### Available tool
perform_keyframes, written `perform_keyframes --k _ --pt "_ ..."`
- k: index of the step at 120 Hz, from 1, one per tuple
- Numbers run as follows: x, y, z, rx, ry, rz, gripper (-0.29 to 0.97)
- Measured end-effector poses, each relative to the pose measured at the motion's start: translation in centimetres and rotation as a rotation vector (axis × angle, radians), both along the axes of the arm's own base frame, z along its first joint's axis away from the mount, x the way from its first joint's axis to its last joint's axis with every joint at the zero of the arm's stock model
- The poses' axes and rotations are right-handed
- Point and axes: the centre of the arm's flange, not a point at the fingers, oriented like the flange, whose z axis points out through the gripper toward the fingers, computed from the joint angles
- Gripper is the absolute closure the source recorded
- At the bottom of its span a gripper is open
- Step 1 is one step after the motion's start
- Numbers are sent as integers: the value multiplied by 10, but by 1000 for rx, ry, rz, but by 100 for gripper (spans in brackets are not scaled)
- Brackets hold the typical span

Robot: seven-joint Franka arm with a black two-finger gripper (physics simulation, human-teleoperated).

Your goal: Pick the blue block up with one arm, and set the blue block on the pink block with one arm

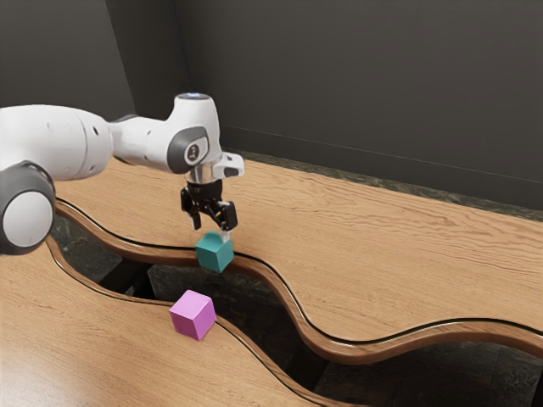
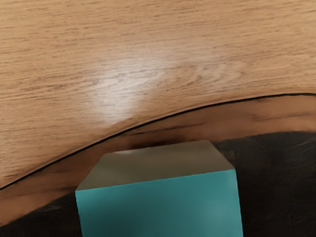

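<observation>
The white arm (image 1: 144, 140) comes in from the exterior view's left and points its black pincer (image 1: 212, 227) straight down onto the blue block (image 1: 215, 253), which looks more teal than blue. The pincer's tips reach the block's top, but I cannot tell whether it is pinching the block or merely standing over it. The block is at the wavy front edge of the far wooden surface (image 1: 382, 246), where the wood curves down to a dark gap (image 1: 254, 297) that splits the surface in two. In the wrist view the block (image 2: 160, 197) lies directly under the hand, its far top edge against the curved wooden rim (image 2: 237, 118) and dark floor beside it. Whether it rests on the rim or hangs clear of it is not plain. The pink block (image 1: 193, 315) sits upright on the near wooden part (image 1: 85, 348), right at its edge by the gap, apart from the blue block and towards the camera.
</observation>
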Motion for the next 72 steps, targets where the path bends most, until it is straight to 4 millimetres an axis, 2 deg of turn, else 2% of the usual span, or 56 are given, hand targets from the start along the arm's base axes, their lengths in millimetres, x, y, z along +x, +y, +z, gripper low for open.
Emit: perform_keyframes --k 30,72 --pt "0 -1 -4 -5 4 -4 0" --pt "-1 -2 -41 -17 48 -5 0"
